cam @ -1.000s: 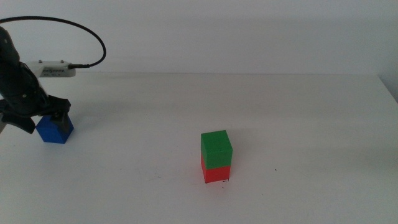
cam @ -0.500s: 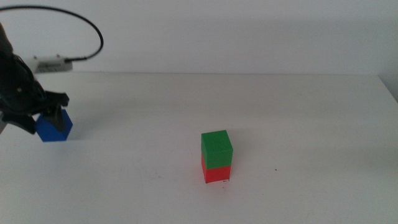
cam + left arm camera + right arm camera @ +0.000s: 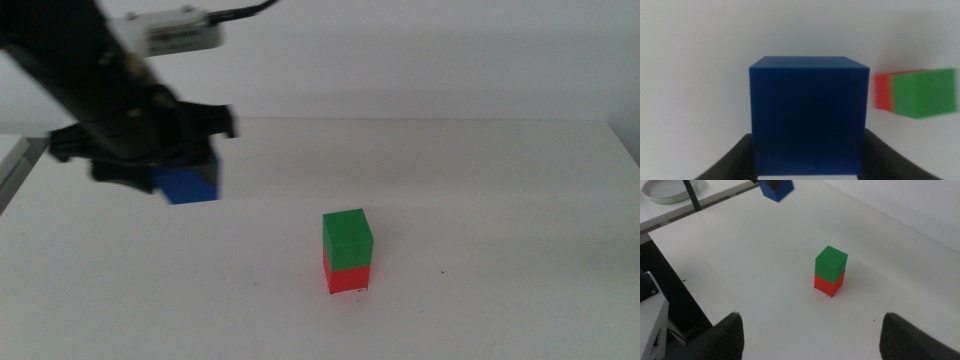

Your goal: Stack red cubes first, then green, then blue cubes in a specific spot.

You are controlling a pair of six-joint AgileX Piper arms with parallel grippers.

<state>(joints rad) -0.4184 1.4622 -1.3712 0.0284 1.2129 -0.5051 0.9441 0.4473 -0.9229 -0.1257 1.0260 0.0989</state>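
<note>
The big white table (image 3: 480, 180) is lying flat and taking up most of the room in front of me. Over its left side the long black left arm (image 3: 90, 75) is reaching in, blurred, with a white box (image 3: 180, 32) and a black cable on top of it. At the end of that arm the left gripper (image 3: 185, 160) is squeezing its two dark jaws tight on the small solid deep blue cube (image 3: 190, 183), one jaw on each side, and the cube is hanging up in the air above the table, well apart from the other cubes. In the left wrist view the blue cube (image 3: 807, 115) is filling the middle, sitting straight between the jaws. The right gripper (image 3: 810, 330) is waiting high over the near side of the table, with its two dark jaws spread far apart and nothing between them. Near the middle of the table the small solid green cube (image 3: 347, 238) is sitting right on top of the small solid bright red cube (image 3: 348, 277), faces lined up, both upright. The red cube is resting on the table, and tiny thin black pen marks (image 3: 361, 291) are peeking out at its bottom corner. A round white dish (image 3: 670, 190) is sitting on another surface beyond the table's edge in the right wrist view.
</note>
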